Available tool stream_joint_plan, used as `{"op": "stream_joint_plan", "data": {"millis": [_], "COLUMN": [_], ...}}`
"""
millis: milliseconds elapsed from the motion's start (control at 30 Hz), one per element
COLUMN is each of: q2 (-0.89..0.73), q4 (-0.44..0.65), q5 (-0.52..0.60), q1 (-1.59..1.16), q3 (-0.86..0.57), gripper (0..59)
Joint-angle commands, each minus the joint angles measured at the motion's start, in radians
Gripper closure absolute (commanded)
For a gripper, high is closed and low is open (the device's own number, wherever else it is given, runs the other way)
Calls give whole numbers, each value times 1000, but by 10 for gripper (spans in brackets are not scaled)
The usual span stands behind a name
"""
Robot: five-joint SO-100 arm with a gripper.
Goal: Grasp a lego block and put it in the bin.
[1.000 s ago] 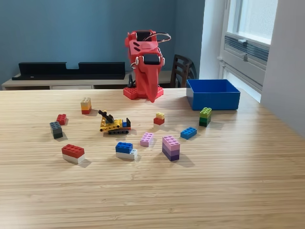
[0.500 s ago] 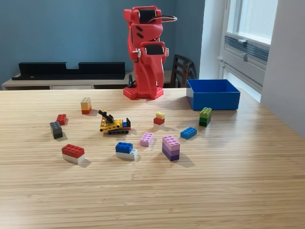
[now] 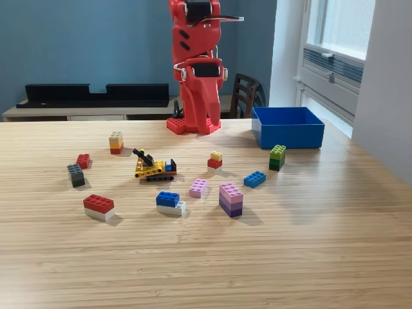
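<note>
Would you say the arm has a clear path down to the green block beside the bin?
Probably yes: the green block stands alone on the table, just in front of the bin, with nothing over it. The arm is folded upright above its base.

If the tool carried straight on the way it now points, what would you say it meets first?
The tool points nearly straight down beside the arm's red base, so it would most likely meet bare table first; depth is unclear, but no block lies under it.
</note>
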Motion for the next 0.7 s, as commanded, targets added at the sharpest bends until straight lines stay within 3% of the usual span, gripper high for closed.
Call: {"op": "stream_joint_plan", "data": {"millis": [33, 267, 700], "q2": [-95, -184, -184], "q4": [3, 3, 57], "q5": [6, 6, -6], "q1": [3, 3, 12], "q3": [-124, -63, -49], "gripper": [134, 125, 131]}}
